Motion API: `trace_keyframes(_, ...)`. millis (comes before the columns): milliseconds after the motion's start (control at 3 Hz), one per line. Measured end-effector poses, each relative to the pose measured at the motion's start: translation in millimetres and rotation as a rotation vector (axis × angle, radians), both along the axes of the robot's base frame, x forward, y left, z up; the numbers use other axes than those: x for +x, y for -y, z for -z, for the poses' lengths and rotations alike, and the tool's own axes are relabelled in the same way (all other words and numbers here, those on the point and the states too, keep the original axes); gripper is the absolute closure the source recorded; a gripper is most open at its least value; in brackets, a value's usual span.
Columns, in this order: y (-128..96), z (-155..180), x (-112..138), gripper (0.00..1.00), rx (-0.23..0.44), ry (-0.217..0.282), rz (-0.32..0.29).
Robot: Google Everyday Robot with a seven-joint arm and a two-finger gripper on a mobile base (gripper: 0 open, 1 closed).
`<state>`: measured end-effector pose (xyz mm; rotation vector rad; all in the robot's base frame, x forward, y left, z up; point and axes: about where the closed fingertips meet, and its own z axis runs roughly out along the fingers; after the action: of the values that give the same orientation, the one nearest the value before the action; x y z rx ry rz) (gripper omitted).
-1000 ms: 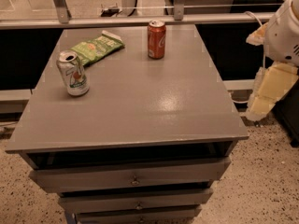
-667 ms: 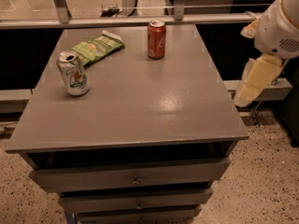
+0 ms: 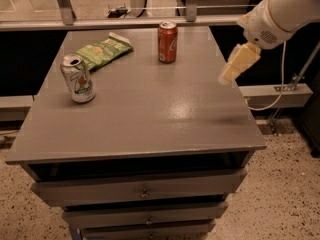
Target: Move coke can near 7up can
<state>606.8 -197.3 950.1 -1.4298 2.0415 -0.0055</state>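
The coke can, red-orange with white script and a silver top, stands upright near the far edge of the grey table. The 7up can, silver-white, dented, with green and orange-red markings, stands upright at the left of the table. My gripper, with cream-yellow fingers hanging from the white arm, is in the air over the table's right edge, to the right of the coke can and apart from it. It holds nothing.
A flat green chip bag lies at the far left, between the two cans. The table has drawers under its front edge. A metal rail runs behind it. A cable hangs on the right.
The arm and gripper have moved back and to the left, from beside the table's right edge to above it. Both cans and the bag have not moved.
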Motion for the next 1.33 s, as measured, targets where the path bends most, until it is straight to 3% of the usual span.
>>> trace_keyframes(667,-62.9,21.3,99.5,0.0,0.283,0.058,-0.075)
trace_keyframes(1333,-120.5,24.9,165.5,0.0,0.471,0.126,-0.128)
